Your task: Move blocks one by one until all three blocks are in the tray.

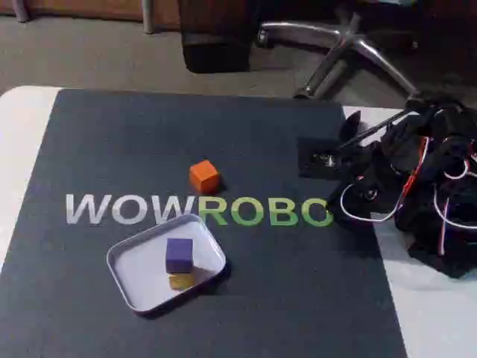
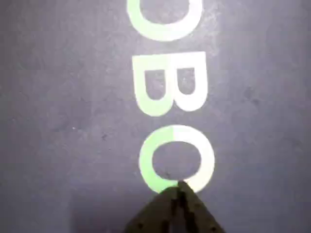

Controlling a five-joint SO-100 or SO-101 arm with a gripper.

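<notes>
In the fixed view the silvery tray (image 1: 127, 276) lies on the dark mat at front left. Inside it a purple block (image 1: 179, 254) stands right against a yellow block (image 1: 181, 281), which peeks out on the near side. An orange block (image 1: 203, 176) rests on the mat behind the tray, above the printed lettering. The black arm is folded at the right edge of the mat, far from the blocks. In the wrist view my gripper (image 2: 179, 190) points at the last green letter of the print, its fingertips meeting with nothing between them.
The mat (image 1: 89, 149) carries white and green lettering (image 1: 134, 209) across its middle. Cables (image 1: 440, 216) and the arm's black body crowd the right side. An office chair base (image 1: 343, 45) stands on the floor beyond the table.
</notes>
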